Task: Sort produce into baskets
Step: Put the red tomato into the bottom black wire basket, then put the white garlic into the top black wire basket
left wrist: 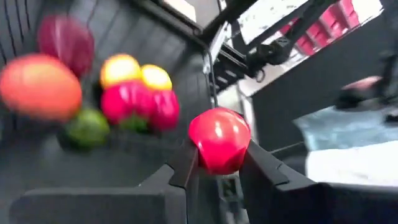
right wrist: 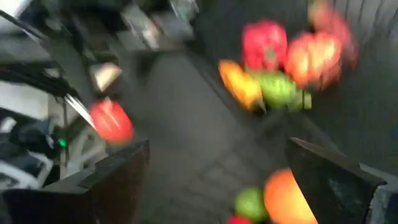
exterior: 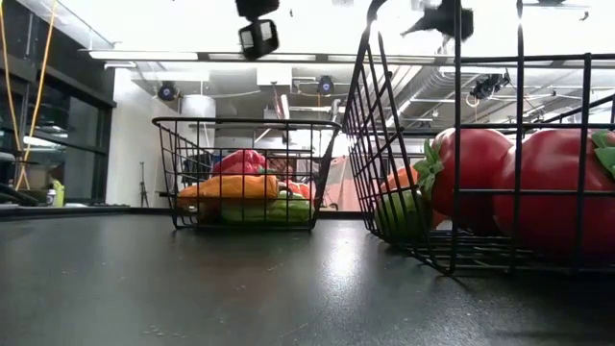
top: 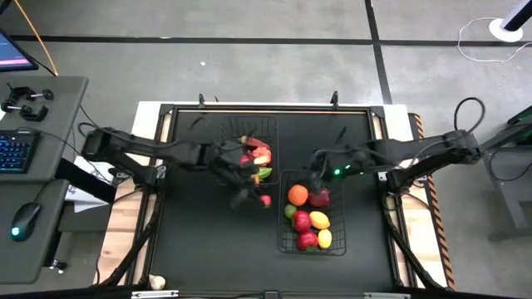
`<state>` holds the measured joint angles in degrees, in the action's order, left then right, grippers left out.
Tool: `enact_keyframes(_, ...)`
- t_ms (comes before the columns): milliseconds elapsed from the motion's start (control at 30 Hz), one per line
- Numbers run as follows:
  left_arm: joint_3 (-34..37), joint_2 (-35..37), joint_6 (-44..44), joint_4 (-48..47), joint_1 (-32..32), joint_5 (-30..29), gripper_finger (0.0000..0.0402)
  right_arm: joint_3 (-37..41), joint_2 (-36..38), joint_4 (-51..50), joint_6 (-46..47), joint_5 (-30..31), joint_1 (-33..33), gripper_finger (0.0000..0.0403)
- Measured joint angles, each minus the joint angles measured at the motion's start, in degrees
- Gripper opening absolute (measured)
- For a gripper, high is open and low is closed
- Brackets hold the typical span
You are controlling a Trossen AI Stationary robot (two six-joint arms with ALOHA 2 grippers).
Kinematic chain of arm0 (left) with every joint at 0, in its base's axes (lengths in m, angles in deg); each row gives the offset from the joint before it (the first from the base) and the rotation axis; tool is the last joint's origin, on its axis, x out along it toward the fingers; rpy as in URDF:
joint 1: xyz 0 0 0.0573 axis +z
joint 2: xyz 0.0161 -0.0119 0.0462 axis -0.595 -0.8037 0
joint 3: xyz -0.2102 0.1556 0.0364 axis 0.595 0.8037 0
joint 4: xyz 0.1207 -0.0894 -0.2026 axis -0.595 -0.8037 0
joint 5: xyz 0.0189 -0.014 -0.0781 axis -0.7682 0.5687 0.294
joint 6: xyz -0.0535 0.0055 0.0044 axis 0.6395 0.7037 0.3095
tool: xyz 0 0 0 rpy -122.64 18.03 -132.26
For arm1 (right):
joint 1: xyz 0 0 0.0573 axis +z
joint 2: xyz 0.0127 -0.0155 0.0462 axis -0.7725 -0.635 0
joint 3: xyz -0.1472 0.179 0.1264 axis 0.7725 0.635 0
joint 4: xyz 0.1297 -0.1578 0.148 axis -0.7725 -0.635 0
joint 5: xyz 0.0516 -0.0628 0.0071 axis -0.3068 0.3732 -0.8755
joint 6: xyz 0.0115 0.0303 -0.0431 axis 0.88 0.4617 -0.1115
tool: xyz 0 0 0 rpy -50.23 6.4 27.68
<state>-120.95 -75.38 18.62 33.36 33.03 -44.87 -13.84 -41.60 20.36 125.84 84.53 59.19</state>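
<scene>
Two black wire baskets stand on the black table. The far one [top: 253, 154] holds red, orange and green produce [exterior: 245, 187]. The near one [top: 312, 218] holds an orange, red, yellow and green pieces [top: 309, 218]. My left gripper [top: 258, 199] is shut on a small red round piece [left wrist: 219, 140] above the table, between the baskets, just left of the near basket's far corner. My right gripper [top: 320, 178] is open and empty [right wrist: 217, 180] over the far end of the near basket. My left gripper pinches the red round piece by its two opposite sides [left wrist: 198, 152] between its two fingers [left wrist: 264, 165], at their free ends. The piece shows no part resting on the table [top: 265, 200].
The table mat [top: 208, 241] is bare at the near left. A small pale piece [top: 156, 283] lies past the mat's near left corner. A desk with a keyboard and mouse [top: 25, 220] stands left of the table. Both arms reach in close together between the baskets.
</scene>
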Motion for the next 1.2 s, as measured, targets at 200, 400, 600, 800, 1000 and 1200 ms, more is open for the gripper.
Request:
enact_keyframes(200, -11.75, -12.28, -8.81, 0.32, -1.35, -7.76, 0.0079, -6.65, 3.58, -0.38, -5.93, 7.09, 0.0, 0.0367)
enact_keyframes(400, -20.71, -22.75, -10.36, 0.27, -0.98, -9.2, 0.0098, -11.72, 5.09, -3.89, -8.32, 12.73, -0.01, 0.0367)
enact_keyframes(600, -26.68, -27.6, -12.25, -2.55, -0.88, -8.98, 0.0149, -12.55, 5.07, -5.65, -8.85, 13.82, -0.01, 0.0367)
enact_keyframes(800, -30.36, -26.98, -17.44, -12.36, -0.79, -11.56, 0.0244, -12.53, 4.92, -6.4, -9.13, 14.17, -0.01, 0.0367)
enact_keyframes(1000, -32.57, -23.79, -18.27, -30.27, -0.98, -11.45, 0.0306, -12.51, 4.92, -6.38, -10.36, 16.44, -0.01, 0.0367)
enact_keyframes(1200, -24.84, -16.78, -19.01, -46.69, -7.5, -19.14, 0.0309, -12.47, 4.92, -6.44, -9.89, 16.5, -0.23, 0.0367)
